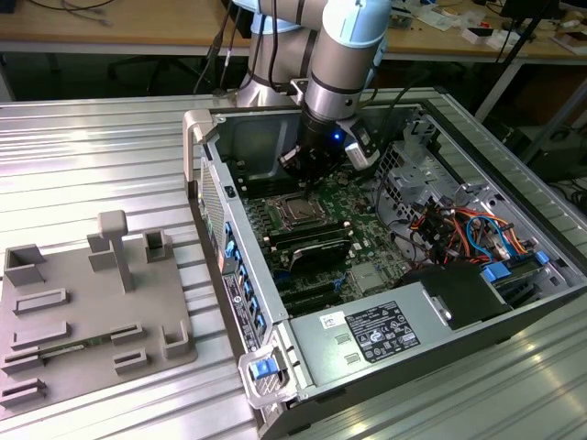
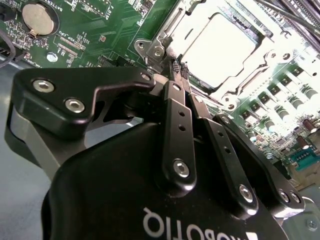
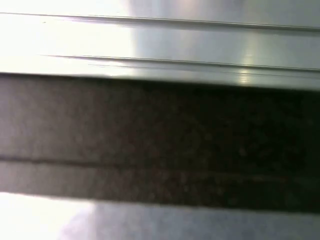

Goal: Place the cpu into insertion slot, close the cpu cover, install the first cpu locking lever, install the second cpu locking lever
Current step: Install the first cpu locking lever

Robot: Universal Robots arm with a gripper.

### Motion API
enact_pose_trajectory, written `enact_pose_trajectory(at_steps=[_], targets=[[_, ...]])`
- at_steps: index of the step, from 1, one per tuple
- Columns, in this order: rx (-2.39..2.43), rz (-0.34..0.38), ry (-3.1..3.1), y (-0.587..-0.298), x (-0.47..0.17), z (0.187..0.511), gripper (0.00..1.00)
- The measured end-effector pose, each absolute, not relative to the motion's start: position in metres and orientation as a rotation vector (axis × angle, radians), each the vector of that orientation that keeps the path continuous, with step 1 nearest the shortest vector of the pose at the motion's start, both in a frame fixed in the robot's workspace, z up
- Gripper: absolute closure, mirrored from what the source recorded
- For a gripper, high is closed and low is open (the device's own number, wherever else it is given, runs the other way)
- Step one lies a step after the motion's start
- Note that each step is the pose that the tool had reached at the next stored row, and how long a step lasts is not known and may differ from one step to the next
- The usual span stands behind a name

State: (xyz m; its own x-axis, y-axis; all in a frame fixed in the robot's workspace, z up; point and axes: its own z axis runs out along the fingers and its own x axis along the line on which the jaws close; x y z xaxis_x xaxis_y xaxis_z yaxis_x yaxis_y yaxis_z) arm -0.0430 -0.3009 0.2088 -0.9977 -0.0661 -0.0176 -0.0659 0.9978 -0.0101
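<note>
The cpu point(image 1: 298, 212) lies in its socket on the green motherboard inside the open computer case. In the second wrist view the cpu point(image 2: 225, 45) shows as a bright square top, with the silvery cpu cover point(image 2: 169, 27) lying flat around it. A thin metal locking lever point(image 2: 252, 75) runs along one side of the socket. My gripper point(image 1: 306, 180) hangs just above the socket's far edge. In the second wrist view the gripper point(image 2: 177, 67) is shut, its black fingers point(image 2: 176, 125) pressed together with nothing seen between them. The tips stand at a corner of the socket frame.
The case wall point(image 1: 215, 183) rises close to the exterior view's left of the gripper. Black memory slots point(image 1: 307, 243), coloured cables point(image 1: 459, 229) and a power supply point(image 1: 376, 330) fill the case. A grey fixture plate point(image 1: 87, 312) lies on the ribbed table.
</note>
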Motion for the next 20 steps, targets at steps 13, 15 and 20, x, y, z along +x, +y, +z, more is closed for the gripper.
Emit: enact_pose_trajectory(at_steps=[13,15,20], targets=[[-0.103,0.004,3.122,-0.301,-0.060,0.229,0.89],[-0.103,0.004,3.122,-0.300,-0.063,0.230,0.89],[-0.103,0.004,3.122,-0.294,-0.065,0.231,0.89]])
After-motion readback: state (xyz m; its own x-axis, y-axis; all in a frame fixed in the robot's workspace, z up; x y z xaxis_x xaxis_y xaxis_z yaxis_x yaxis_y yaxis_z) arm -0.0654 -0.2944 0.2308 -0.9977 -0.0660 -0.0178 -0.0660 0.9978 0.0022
